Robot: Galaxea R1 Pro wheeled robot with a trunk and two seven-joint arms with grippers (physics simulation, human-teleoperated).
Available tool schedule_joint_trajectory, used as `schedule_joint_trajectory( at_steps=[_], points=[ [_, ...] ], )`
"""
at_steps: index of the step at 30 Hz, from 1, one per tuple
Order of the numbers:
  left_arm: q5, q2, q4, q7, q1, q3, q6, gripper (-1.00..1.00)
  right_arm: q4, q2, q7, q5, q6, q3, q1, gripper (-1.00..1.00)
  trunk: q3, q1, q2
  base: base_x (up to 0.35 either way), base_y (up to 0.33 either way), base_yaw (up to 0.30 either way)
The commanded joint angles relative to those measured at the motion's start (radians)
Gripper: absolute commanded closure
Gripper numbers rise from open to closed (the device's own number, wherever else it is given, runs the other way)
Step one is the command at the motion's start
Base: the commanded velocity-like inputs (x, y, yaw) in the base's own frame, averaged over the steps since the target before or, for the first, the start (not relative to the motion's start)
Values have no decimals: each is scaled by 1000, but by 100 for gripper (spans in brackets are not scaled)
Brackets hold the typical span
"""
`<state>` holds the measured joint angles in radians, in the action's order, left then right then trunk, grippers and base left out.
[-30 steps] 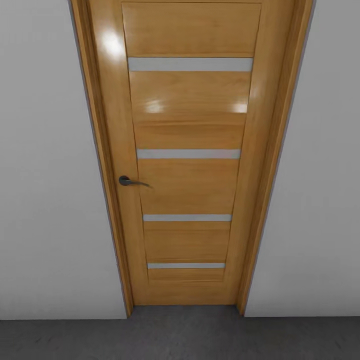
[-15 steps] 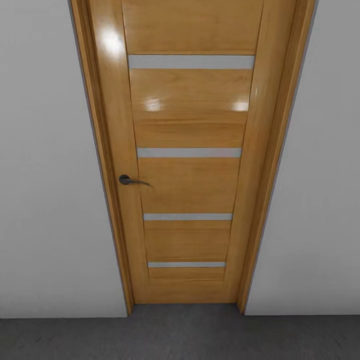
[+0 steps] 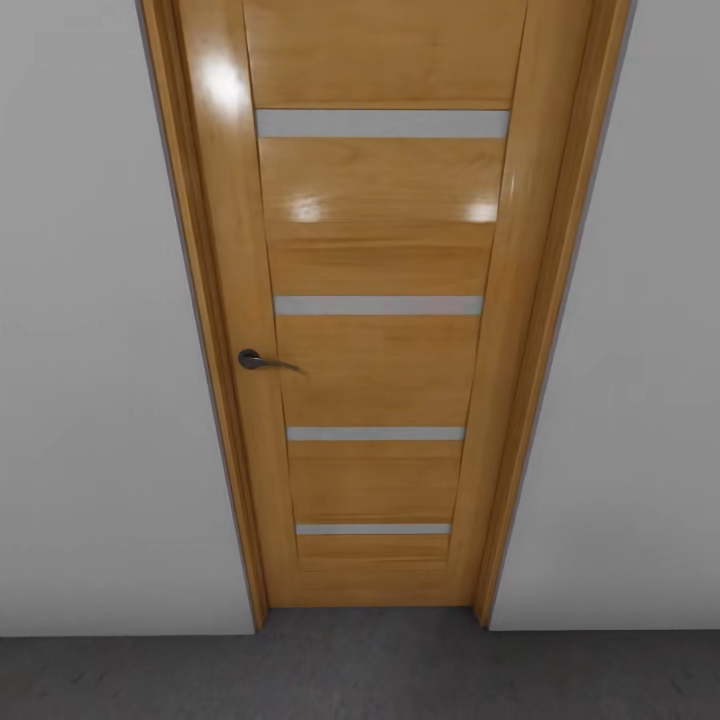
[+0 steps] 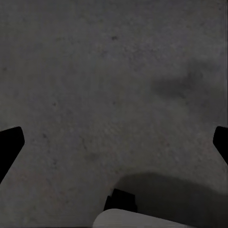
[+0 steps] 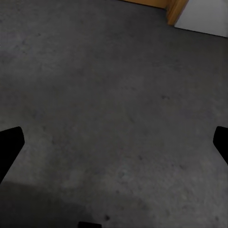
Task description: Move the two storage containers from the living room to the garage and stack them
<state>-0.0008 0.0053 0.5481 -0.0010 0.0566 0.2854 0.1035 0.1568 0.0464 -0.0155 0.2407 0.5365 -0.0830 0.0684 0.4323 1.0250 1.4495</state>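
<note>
I am in the garage, facing its orange-brown wooden door (image 3: 380,330), which is closed. The storage containers are out of view. The dark grey concrete floor (image 3: 360,670) runs along the foot of the wall. In the left wrist view my left gripper (image 4: 114,142) hangs open over bare floor (image 4: 104,85), its dark fingertips (image 4: 9,142) far apart at the picture's edges. My right gripper (image 5: 114,142) is open too, with nothing between its fingertips (image 5: 9,142), over floor (image 5: 109,95) close to the door frame's corner (image 5: 175,9).
The door has a dark lever handle (image 3: 255,361) on its left side and several pale horizontal strips. Plain pale grey walls (image 3: 100,400) stand on both sides of the frame. A white part of the robot's body (image 4: 142,219) shows in the left wrist view.
The head view has crept very slightly closer to the door between one second ago and half a second ago; since then nothing has changed.
</note>
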Motion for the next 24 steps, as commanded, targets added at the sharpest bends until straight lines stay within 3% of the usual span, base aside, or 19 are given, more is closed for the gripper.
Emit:
schedule_joint_trajectory(
  at_steps=[1, 9, 12, 15, 16, 18, 19, 22, 24],
  points=[
    [-3, -4, -1, 0, 0, -3, 0, -100, -1, -1, -2, 9, 3, -8, 1, -100, 1, 0, 0, 0, 0, 0],
    [4, 0, 7, 2, 0, -5, -3, -100, -18, -8, 0, 6, 2, -9, 1, -100, 1, 0, 0, 0, 0, 0],
    [3, -12, 60, 1, -12, -7, -17, -100, -59, -16, -1, 26, 2, -1, 1, -100, 1, 0, 0, 0, 0, 0],
    [4, -18, 135, 0, -35, -9, -72, -100, -75, -18, 0, 49, 7, 11, 1, -100, 1, 0, 0, 0, 0, 0],
    [4, -19, 183, 1, -52, -9, -133, -100, -95, -18, 0, 57, 15, 15, 1, -100, 1, 0, 0, 0, 0, 0],
    [5, -21, 246, -1, -72, -9, -204, -100, -143, -18, 0, 64, 62, 17, 1, -100, 1, 0, 0, 0, 0, 0],
    [5, -21, 261, -1, -77, -9, -217, -100, -156, -18, 0, 64, 85, 17, 1, -100, 1, 0, 0, 0, 0, 0],
    [6, -27, 328, -2, -111, -10, -257, -100, -214, -16, 0, 61, 254, 18, -7, -100, 1, 0, 0, 0, 0, 0],
    [5, -45, 343, -4, -151, -10, -270, -100, -227, -16, 1, 61, 307, 18, -28, -100, 1, 0, 0, 0, 0, 0]
  ],
)
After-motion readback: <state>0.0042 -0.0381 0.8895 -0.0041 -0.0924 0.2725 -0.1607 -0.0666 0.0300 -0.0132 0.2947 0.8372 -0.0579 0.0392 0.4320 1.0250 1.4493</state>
